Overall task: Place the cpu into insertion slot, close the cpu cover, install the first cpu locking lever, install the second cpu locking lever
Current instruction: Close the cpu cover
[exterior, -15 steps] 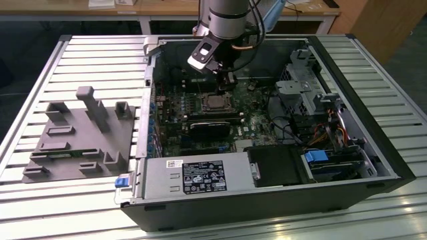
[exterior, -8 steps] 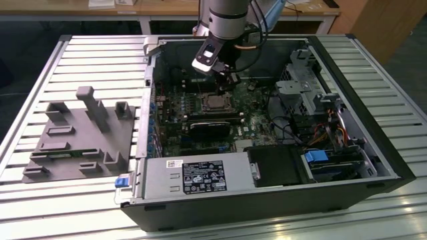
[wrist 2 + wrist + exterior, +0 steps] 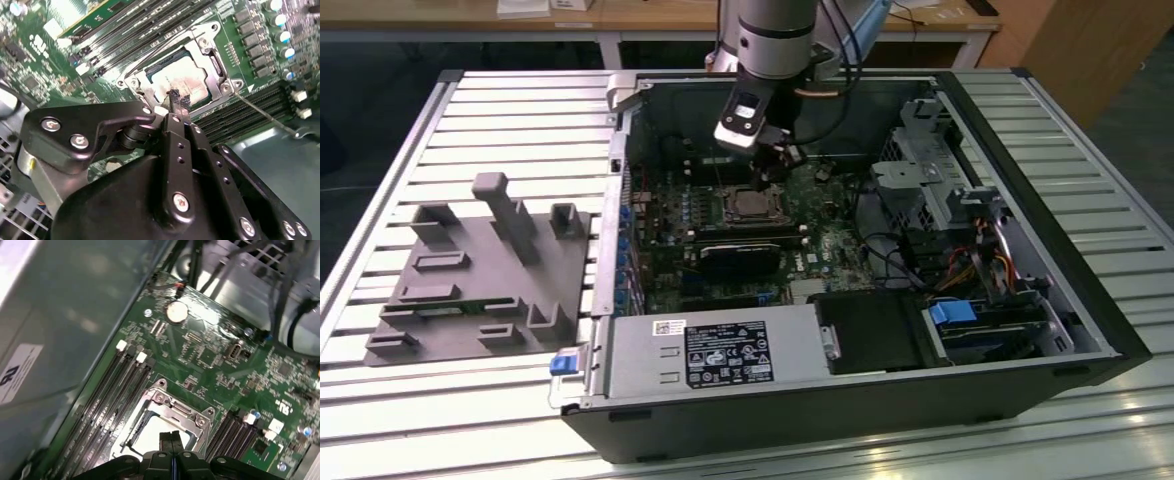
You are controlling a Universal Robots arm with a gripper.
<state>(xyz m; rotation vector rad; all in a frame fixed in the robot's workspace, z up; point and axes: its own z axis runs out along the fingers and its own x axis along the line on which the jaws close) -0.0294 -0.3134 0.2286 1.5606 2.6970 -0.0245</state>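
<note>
The cpu [image 3: 175,75] lies in the insertion slot [image 3: 227,86] on the green board, its silvery top showing through the window of the cpu cover [image 3: 210,55], which lies flat over it. My gripper [image 3: 178,97] hovers just above one edge of the cpu with its fingers pressed together and nothing between them. In the first wrist view the gripper [image 3: 172,437] stands over the cover [image 3: 175,410]. A thin wire locking lever [image 3: 265,117] sticks out from one socket corner across the memory slots. From outside, the gripper [image 3: 781,165] hangs above the cpu [image 3: 750,205] inside the open case.
A black card [image 3: 738,258] sits just in front of the socket, with a power supply [image 3: 707,350] nearer still. The drive cage [image 3: 947,180] and cables stand at the exterior view's right. A grey fixture [image 3: 480,270] lies on the table at the left.
</note>
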